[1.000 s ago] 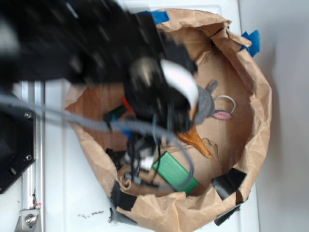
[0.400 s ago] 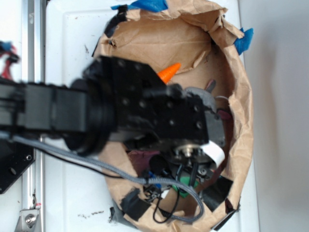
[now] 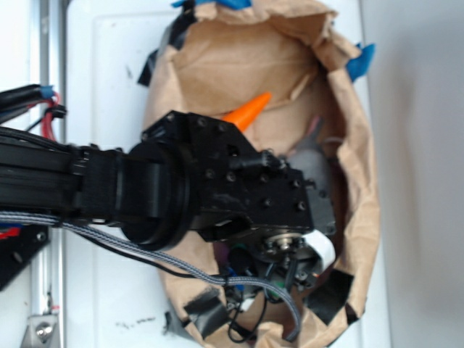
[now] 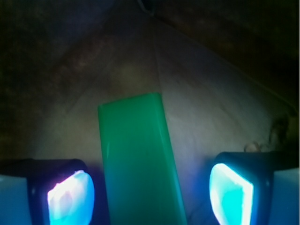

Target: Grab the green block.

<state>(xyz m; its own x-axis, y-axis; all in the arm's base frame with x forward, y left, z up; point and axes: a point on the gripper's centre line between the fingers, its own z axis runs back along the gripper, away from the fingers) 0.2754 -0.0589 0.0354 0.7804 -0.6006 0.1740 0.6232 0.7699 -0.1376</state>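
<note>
In the wrist view the green block [image 4: 138, 159] lies flat on the brown paper floor, a long smooth slab running from the bottom edge up to mid-frame. My gripper [image 4: 150, 197] is open and straddles it, with one glowing pad on the left [image 4: 70, 197] and one on the right [image 4: 230, 192]. Gaps show on both sides of the block, narrower on the left. In the exterior view the black arm and wrist [image 3: 239, 196] reach down into the paper bag and hide the block.
The crumpled brown paper bag [image 3: 359, 181] walls in the working area on all sides. An orange carrot [image 3: 248, 110] lies towards the back of the bag. Black tape patches [image 3: 335, 297] sit on the bag's near rim. Cables hang below the wrist.
The arm has swung over the bag and dropped lower into it, covering the green block that lay exposed a second ago. The bag has been pushed narrower.
</note>
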